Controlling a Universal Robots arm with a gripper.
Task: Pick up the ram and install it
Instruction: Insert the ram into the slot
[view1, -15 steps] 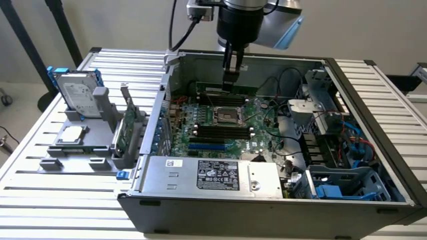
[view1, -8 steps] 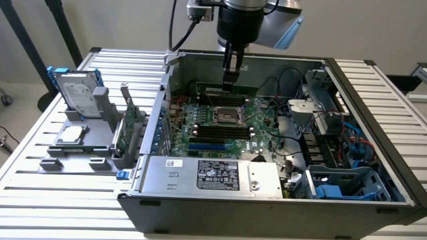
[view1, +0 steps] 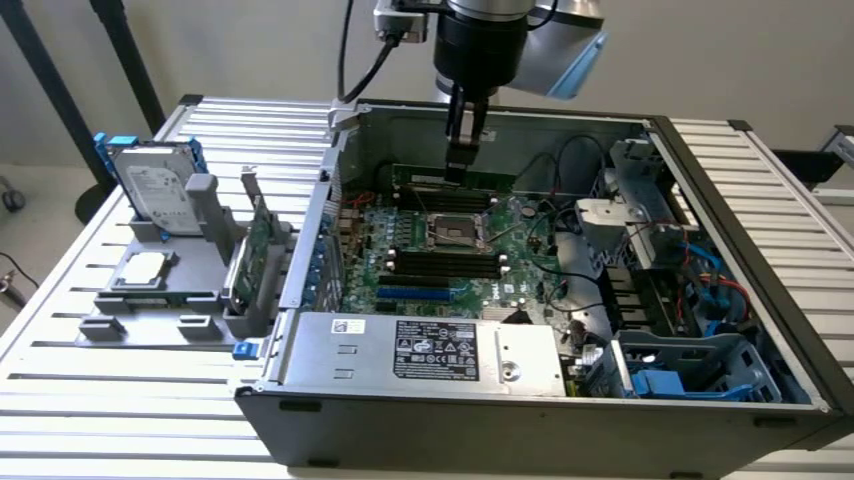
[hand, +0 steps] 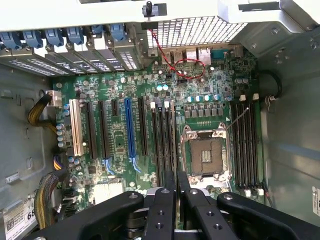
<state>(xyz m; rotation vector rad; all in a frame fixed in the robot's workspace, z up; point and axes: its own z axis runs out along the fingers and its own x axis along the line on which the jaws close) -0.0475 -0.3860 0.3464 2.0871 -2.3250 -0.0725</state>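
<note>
My gripper hangs on the arm above the open computer case, over the motherboard. In the wrist view its black fingers stand almost together, shut, with a thin memory stick held edge-on between them. The gripper lines up with the edge of the memory slots next to the CPU socket. A second bank of slots lies on the socket's other side. In the exterior view I can tell the green ram apart from the dark slots.
On the exterior view's left, a grey fixture holds a silver hard drive, a chip and a green expansion card. Inside the case are a power supply, cables and drive cages.
</note>
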